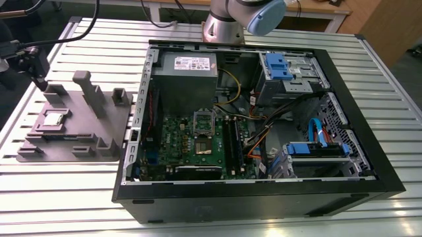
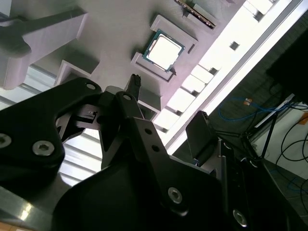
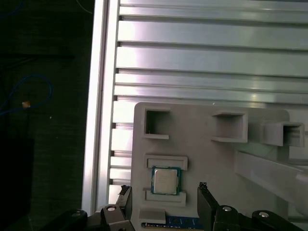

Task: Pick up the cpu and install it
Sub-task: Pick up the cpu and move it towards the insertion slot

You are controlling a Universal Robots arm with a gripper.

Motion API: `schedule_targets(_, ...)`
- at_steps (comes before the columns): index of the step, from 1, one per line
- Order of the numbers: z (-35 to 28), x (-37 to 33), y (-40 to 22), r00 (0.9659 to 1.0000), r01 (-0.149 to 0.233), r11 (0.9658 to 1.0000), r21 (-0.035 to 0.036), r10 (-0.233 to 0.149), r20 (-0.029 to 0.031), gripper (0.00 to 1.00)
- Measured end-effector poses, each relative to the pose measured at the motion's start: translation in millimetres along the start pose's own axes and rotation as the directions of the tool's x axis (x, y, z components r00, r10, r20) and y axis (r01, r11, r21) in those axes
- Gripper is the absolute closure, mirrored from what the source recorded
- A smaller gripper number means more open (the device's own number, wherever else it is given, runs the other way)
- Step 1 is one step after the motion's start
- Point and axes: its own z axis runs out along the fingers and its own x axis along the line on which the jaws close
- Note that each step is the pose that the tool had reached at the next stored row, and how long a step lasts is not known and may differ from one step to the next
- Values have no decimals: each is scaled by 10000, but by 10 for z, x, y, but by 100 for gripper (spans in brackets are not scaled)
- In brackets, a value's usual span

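The cpu (image 1: 53, 119) (image 3: 165, 180) (image 2: 164, 50) lies flat in a shallow square seat of the grey holder (image 1: 99, 133) (image 3: 202, 139), silver top upward. The claw (image 1: 33, 66) (image 3: 164, 187) (image 2: 168, 96) hangs above the holder, near the cpu and not touching it. Its two fingers are spread apart and hold nothing. The holder rests on the slatted worktop (image 1: 66, 197). Just beside the holder, at the exterior view's right, lies the open computer case (image 1: 264, 197) with its motherboard (image 1: 178, 133).

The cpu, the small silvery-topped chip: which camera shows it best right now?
The second wrist view: the small square cpu with the silvery metal top appears largest there, seated in a recess of the grey plastic holder. The first wrist view shows it squarely but smaller; the exterior view shows it tiny, at that view's left.
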Motion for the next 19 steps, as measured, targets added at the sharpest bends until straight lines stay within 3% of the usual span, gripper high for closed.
schedule_targets(9,109,-2,-5,10000,0,10000,0,0,0,35)
schedule_targets(19,125,-2,-3,10000,0,10000,0,0,-1,35)
